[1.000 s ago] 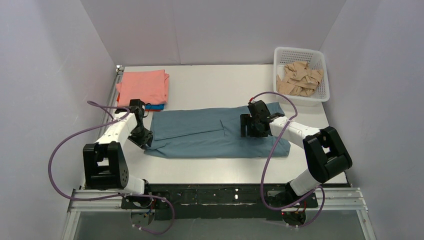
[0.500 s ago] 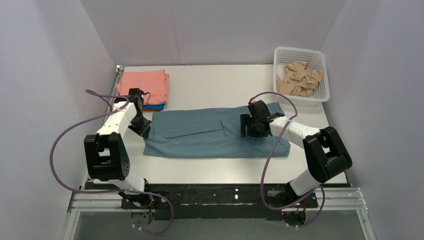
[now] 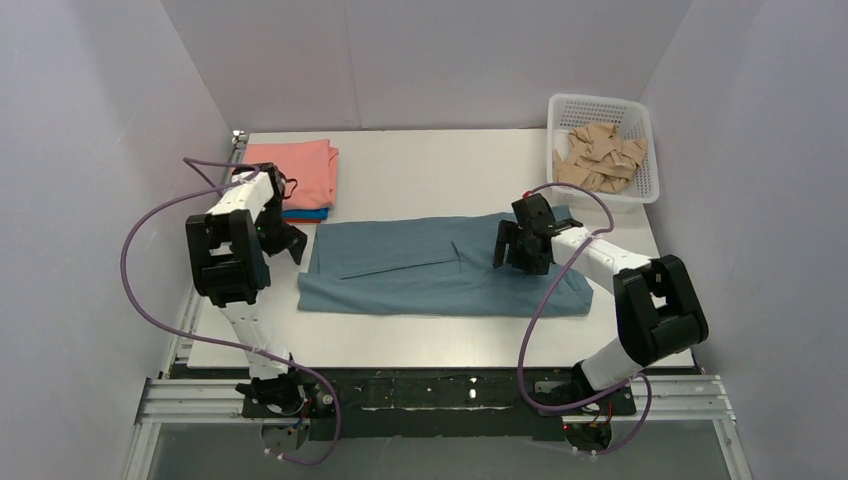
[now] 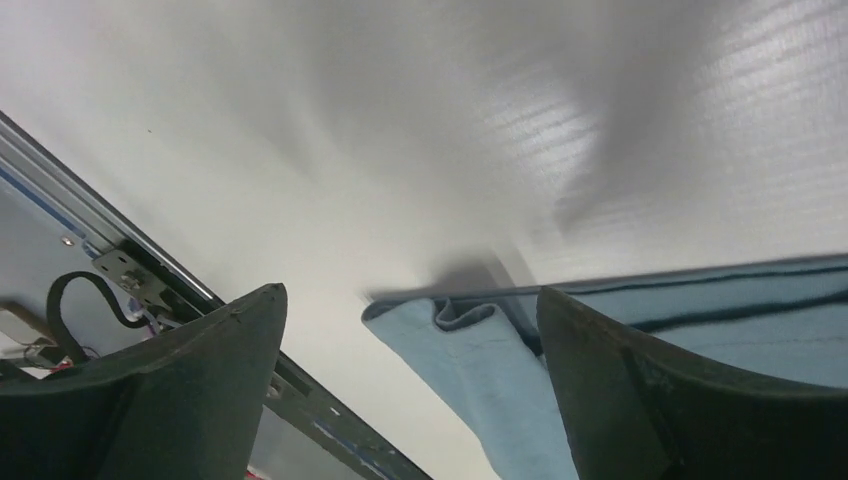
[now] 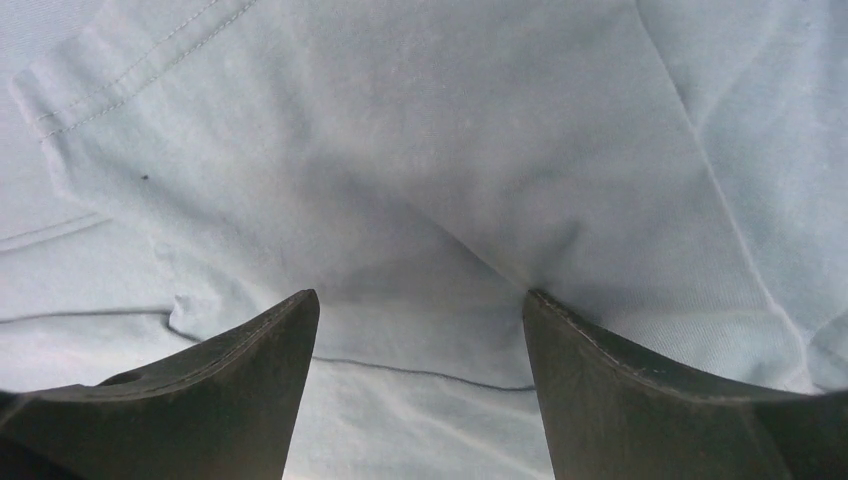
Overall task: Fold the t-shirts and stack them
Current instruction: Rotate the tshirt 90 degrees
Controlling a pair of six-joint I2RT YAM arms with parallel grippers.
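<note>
A white table (image 3: 420,160) bears a grey-blue shirt (image 3: 400,275), folded long, at its centre. At 10 o'clock sits a stack of folded shirts (image 3: 295,170), pink on top. At 2 o'clock a white basket (image 3: 600,100) holds tan pieces (image 3: 600,160). The left gripper (image 3: 288,243), released, is just off the grey-blue shirt's 9 o'clock edge. The right gripper (image 3: 512,255), released, is over its 3 o'clock part.

Plain white walls (image 3: 430,60) box in a white table (image 3: 420,170), aluminium rail (image 3: 190,398) along the near edge, soft even light.

White-and-black arms (image 3: 598,262) with looping purple cables (image 3: 124,255)
</note>
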